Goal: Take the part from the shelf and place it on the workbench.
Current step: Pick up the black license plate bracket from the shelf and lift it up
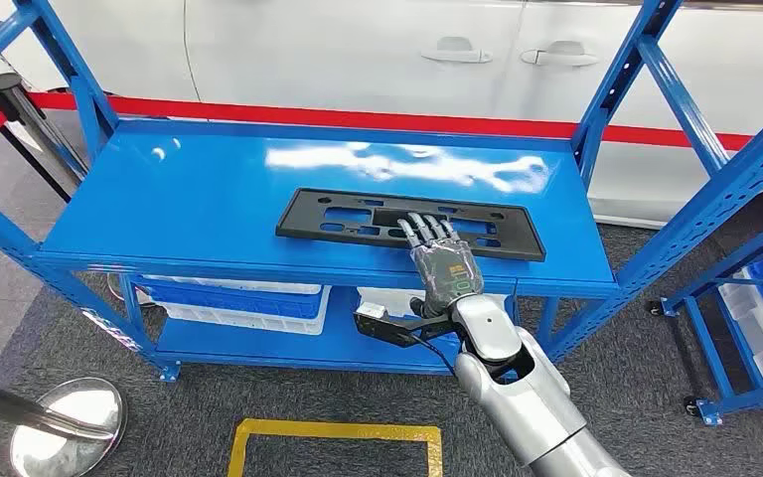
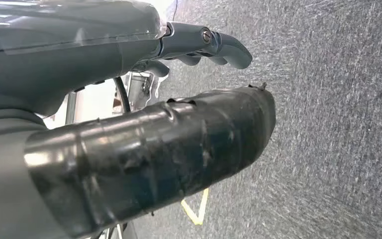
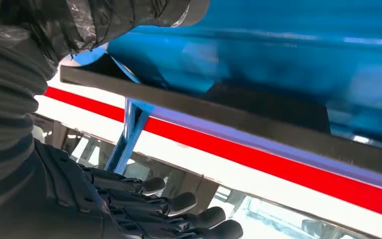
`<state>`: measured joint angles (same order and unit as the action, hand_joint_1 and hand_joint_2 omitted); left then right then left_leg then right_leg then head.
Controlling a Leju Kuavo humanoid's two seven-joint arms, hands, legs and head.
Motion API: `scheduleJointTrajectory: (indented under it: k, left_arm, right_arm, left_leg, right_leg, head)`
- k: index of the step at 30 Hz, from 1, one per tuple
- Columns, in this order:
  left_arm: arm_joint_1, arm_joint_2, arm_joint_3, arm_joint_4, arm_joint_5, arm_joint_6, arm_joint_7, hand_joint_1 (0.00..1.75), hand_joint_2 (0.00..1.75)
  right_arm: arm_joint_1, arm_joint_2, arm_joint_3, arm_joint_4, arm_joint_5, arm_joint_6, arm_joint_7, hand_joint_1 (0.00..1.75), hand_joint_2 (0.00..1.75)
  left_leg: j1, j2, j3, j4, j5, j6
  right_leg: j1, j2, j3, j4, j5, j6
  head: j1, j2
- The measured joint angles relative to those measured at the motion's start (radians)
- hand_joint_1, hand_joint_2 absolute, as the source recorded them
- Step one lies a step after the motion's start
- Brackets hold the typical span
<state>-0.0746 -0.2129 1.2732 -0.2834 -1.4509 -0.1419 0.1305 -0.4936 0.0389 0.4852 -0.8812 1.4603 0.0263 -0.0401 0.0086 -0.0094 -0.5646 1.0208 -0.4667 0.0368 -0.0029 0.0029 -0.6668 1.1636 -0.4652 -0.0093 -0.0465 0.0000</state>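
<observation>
A flat black plastic plate holder (image 1: 409,225) — rectangular, slotted — lies near the glossy blue steel shelf's (image 1: 189,199) front edge, right of centre. The right hand (image 1: 439,260) hovers fingers-spread over it, gripping nothing. The left hand (image 2: 144,114) hangs over grey carpet (image 2: 338,124); its fingers are open.

The part (image 1: 410,225) lies on the shelf (image 1: 209,199), right hand (image 1: 442,263) open at its near edge.

Glossy blue metal shelf (image 1: 209,199), matt black, probably plastic part (image 1: 358,224)
</observation>
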Motion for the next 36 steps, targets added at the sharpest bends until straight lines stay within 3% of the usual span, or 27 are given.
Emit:
scheduleJointTrajectory:
  k: [4,5,8,10,12,13,14,16,17,19,23,25,27,28,29,31,33,35,36]
  left_arm:
    - [0.000,-0.007,0.000,0.001,0.000,0.000,0.000,0.00,0.00]
    - [-0.001,-0.007,0.000,0.001,0.000,0.000,0.000,0.00,0.00]
    - [-0.004,-0.007,0.001,0.001,0.000,0.000,0.000,0.00,0.00]
    - [-0.003,-0.006,0.001,0.001,0.001,0.000,0.000,0.00,0.00]
    - [-0.002,-0.004,0.001,0.001,0.001,0.001,0.000,0.00,0.00]
    - [-0.001,-0.003,0.001,0.001,0.001,0.001,0.000,0.00,0.00]
    - [0.000,-0.002,0.001,0.001,0.001,0.000,0.000,0.00,0.00]
    - [0.002,-0.002,0.001,0.001,0.002,0.000,0.000,0.00,0.00]
    - [0.002,-0.002,0.001,0.001,0.002,0.000,0.000,0.00,0.00]
    - [0.000,-0.003,0.001,0.002,0.002,0.000,0.001,0.00,0.00]
    - [-0.001,-0.003,0.001,0.002,0.002,0.000,0.003,0.00,0.00]
    - [0.000,-0.003,0.001,0.002,0.002,0.000,0.004,0.00,0.00]
    - [0.000,-0.003,0.001,0.002,0.002,0.000,0.005,0.00,0.00]
    - [0.000,-0.003,0.001,0.002,0.002,0.000,0.005,0.00,0.00]
    - [0.000,-0.003,0.001,0.002,0.002,0.000,0.005,0.00,0.00]
    - [0.000,-0.004,0.001,0.002,0.002,0.000,0.005,0.00,0.00]
    - [0.002,-0.008,0.001,0.002,0.002,0.000,0.005,0.00,0.00]
    - [0.001,-0.012,0.001,0.003,0.002,0.000,0.006,0.00,0.00]
    - [-0.001,-0.011,0.001,0.002,0.002,0.000,0.006,0.00,0.00]
  right_arm:
    - [-0.004,0.000,0.000,0.000,0.000,0.000,0.000,0.00,1.75]
    - [-0.005,0.000,0.000,-0.001,0.000,0.000,0.000,0.00,1.75]
    - [-0.006,0.001,0.000,-0.004,-0.001,0.000,0.001,0.00,1.75]
    - [-0.008,0.003,0.000,-0.005,-0.001,0.001,0.001,0.00,1.75]
    - [-0.006,0.005,0.001,-0.005,-0.002,0.004,0.000,0.00,1.75]
    - [-0.005,0.006,0.001,-0.005,-0.003,0.005,0.000,0.00,1.75]
    - [-0.004,0.006,0.001,-0.005,-0.004,0.007,0.000,0.00,1.75]
    - [-0.004,0.006,0.001,-0.005,-0.005,0.008,0.000,0.00,1.75]
    - [-0.005,0.007,0.001,-0.005,-0.006,0.008,0.000,0.00,1.75]
    - [-0.007,0.008,0.001,-0.005,-0.008,0.009,-0.001,0.00,1.75]
    - [-0.009,0.010,0.002,-0.005,-0.011,0.009,-0.003,0.00,1.75]
    - [-0.011,0.010,0.002,-0.005,-0.012,0.009,-0.003,0.00,1.75]
    - [-0.009,0.010,0.003,-0.004,-0.014,0.009,-0.003,0.00,1.75]
    - [-0.008,0.010,0.003,-0.003,-0.014,0.009,-0.003,0.00,1.75]
    - [-0.007,0.010,0.003,-0.002,-0.014,0.009,-0.003,0.00,1.75]
    - [-0.007,0.010,0.004,-0.001,-0.015,0.010,-0.003,0.00,1.75]
    - [-0.010,0.010,0.004,0.000,-0.015,0.010,-0.003,0.00,1.75]
    - [-0.012,0.010,0.005,0.000,-0.015,0.010,-0.003,0.00,1.75]
    - [-0.013,0.010,0.005,0.000,-0.015,0.010,-0.003,0.00,1.75]
  left_leg:
    - [0.001,0.001,0.006,-0.002,-0.009,-0.008]
    - [0.001,0.002,0.007,-0.005,-0.009,-0.013]
    - [-0.001,0.005,0.006,0.011,-0.026,-0.026]
    - [0.002,0.005,-0.040,0.107,-0.068,-0.035]
    - [0.009,0.005,-0.115,0.229,-0.106,-0.046]
    - [0.013,0.006,-0.139,0.257,-0.101,-0.052]
    - [0.017,0.006,-0.144,0.246,-0.078,-0.057]
    - [0.026,0.008,-0.105,0.133,0.002,-0.068]
    - [0.026,0.007,-0.079,0.072,0.028,-0.070]
    - [0.024,0.005,-0.053,0.013,0.039,-0.061]
    - [0.021,0.003,-0.046,0.012,0.025,-0.027]
    - [0.021,0.004,-0.040,0.011,0.020,-0.015]
    - [0.016,0.003,-0.036,0.011,0.014,-0.007]
    - [0.013,0.002,-0.032,0.011,0.011,-0.004]
    - [0.010,0.001,-0.026,0.011,0.006,-0.003]
    - [0.004,-0.001,-0.008,0.010,-0.005,-0.002]
    - [0.004,-0.001,0.004,0.008,-0.014,-0.006]
    - [0.010,0.001,0.003,0.004,-0.016,-0.015]
    - [0.011,0.001,0.004,0.001,-0.016,-0.021]
  right_leg:
    - [0.016,-0.002,0.056,-0.120,0.026,-0.035]
    - [0.018,-0.001,0.060,-0.128,0.023,-0.038]
    - [0.004,-0.001,0.087,-0.165,0.029,-0.041]
    - [-0.002,-0.004,0.106,-0.181,0.029,-0.042]
    - [-0.004,-0.005,0.114,-0.181,0.022,-0.041]
    - [-0.005,-0.005,0.117,-0.179,0.016,-0.039]
    - [-0.008,-0.004,0.121,-0.176,0.010,-0.035]
    - [-0.015,-0.003,0.130,-0.164,-0.007,-0.022]
    - [-0.015,-0.002,0.131,-0.154,-0.018,-0.013]
    - [-0.012,-0.001,0.130,-0.141,-0.032,0.001]
    - [-0.016,-0.001,0.126,-0.122,-0.052,0.018]
    - [-0.017,-0.003,0.077,-0.028,-0.096,0.022]
    - [-0.017,-0.003,-0.005,0.109,-0.139,0.022]
    - [-0.016,-0.003,-0.037,0.149,-0.139,0.020]
    - [-0.014,-0.003,-0.050,0.152,-0.118,0.015]
    - [-0.003,-0.002,-0.019,0.044,-0.029,-0.005]
    - [0.010,-0.002,0.028,-0.074,0.028,-0.036]
    - [0.022,-0.003,0.045,-0.116,0.028,-0.054]
    - [0.025,-0.002,0.050,-0.128,0.028,-0.057]
  head:
    - [-0.003,0.000]
    - [-0.003,0.000]
    - [-0.003,0.000]
    - [-0.004,0.000]
    - [-0.004,0.000]
    - [-0.004,0.000]
    - [-0.004,0.000]
    - [-0.004,0.000]
    - [-0.006,0.000]
    - [-0.007,0.000]
    - [-0.007,0.000]
    - [-0.007,0.000]
    - [-0.007,0.000]
    - [-0.007,0.000]
    - [-0.007,0.000]
    - [-0.007,0.000]
    - [-0.011,0.000]
    - [-0.013,0.000]
    - [-0.012,0.000]
